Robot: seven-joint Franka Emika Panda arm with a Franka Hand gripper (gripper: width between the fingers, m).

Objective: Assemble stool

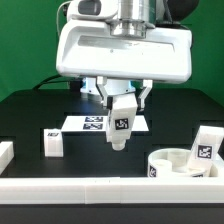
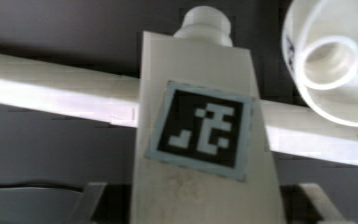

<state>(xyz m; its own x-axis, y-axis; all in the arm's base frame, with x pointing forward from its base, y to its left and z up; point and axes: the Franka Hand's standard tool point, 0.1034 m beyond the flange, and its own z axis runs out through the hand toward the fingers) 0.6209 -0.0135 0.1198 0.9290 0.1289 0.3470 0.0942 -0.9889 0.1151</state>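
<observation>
My gripper is shut on a white block leg and holds it upright above the black table, peg end down. In the wrist view the leg fills the middle with its square tag facing the camera, and a finger shows on either side of it. The round disc seat lies at the exterior view's front right and shows in the wrist view beyond the leg's peg. A second leg stands in the seat. A third leg lies at the exterior view's left.
The marker board lies flat behind the held leg. A long white border rail runs along the front edge, and a short piece sits at the left. The rail crosses the wrist view behind the leg.
</observation>
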